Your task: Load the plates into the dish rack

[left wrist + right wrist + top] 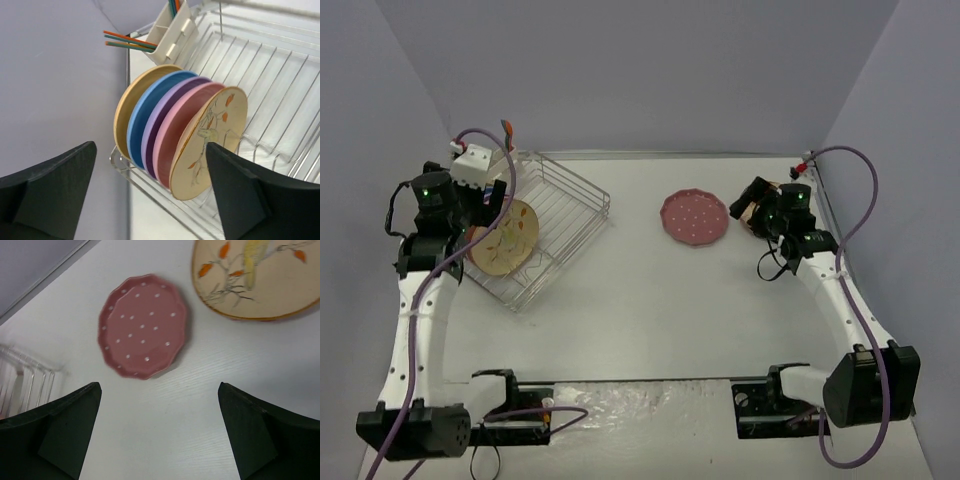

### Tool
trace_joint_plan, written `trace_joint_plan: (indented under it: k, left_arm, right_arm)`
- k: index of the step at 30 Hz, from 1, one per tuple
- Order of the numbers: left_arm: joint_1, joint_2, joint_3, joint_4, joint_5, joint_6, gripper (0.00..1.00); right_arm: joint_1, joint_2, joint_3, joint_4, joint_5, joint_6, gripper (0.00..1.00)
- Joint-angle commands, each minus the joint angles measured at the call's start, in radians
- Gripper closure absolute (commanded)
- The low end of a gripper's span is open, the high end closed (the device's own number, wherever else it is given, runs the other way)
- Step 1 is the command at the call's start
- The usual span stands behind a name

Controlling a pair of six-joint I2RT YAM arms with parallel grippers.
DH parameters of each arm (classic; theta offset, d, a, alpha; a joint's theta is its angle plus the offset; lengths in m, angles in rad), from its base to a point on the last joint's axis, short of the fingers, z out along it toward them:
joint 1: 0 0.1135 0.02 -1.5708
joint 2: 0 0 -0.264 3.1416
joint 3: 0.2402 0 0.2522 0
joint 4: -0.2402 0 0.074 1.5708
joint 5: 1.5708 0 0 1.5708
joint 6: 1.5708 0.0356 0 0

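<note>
The left gripper (151, 150) is spread wide, facing five upright plates (150, 120) in the dish rack (280, 75). The right gripper (159, 387), also spread, hovers near the dotted plate (142, 325), which lies flat on the counter (175, 440) beside a floral plate (260, 280).

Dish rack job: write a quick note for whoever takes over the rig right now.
Left gripper: open, empty, facing the racked plates.
Right gripper: open, empty, above the table near the dotted plate.
Done: yellow plate, blue plate, purple plate, pink plate and racked floral plate stand on edge in the rack.
Left: dotted plate and loose floral plate lie flat on the table, apart; rack both.
</note>
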Motion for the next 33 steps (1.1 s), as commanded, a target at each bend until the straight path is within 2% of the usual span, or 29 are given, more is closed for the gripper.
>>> trace_joint_plan:
  k: [1,6,8,15,23,33]
  left_arm:
    - [-0.087,-0.116,-0.033,-0.012,-0.068,-0.257,0.03]
    - [-0.128,-0.246,-0.1,-0.104,-0.011,-0.383,0.03]
    - [-0.134,-0.286,-0.123,-0.126,0.016,-0.426,0.03]
    - [-0.142,-0.376,-0.196,-0.185,0.027,-0.479,0.03]
    - [-0.143,-0.395,-0.235,-0.206,0.026,-0.48,0.03]
    - [-0.143,-0.379,-0.228,-0.2,0.027,-0.484,0.03]
  right_arm:
    - [-0.146,0.136,0.072,-0.025,0.174,0.079,0.03]
    - [-0.267,0.338,0.159,-0.013,0.131,0.055,0.1]
    - [-0.304,0.394,0.19,0.008,0.1,0.053,0.17]
    - [-0.335,0.55,0.26,0.077,0.118,0.011,0.34]
    - [-0.347,0.648,0.268,0.164,0.071,-0.016,0.5]
    - [-0.357,0.671,0.24,0.224,0.035,-0.01,0.71]
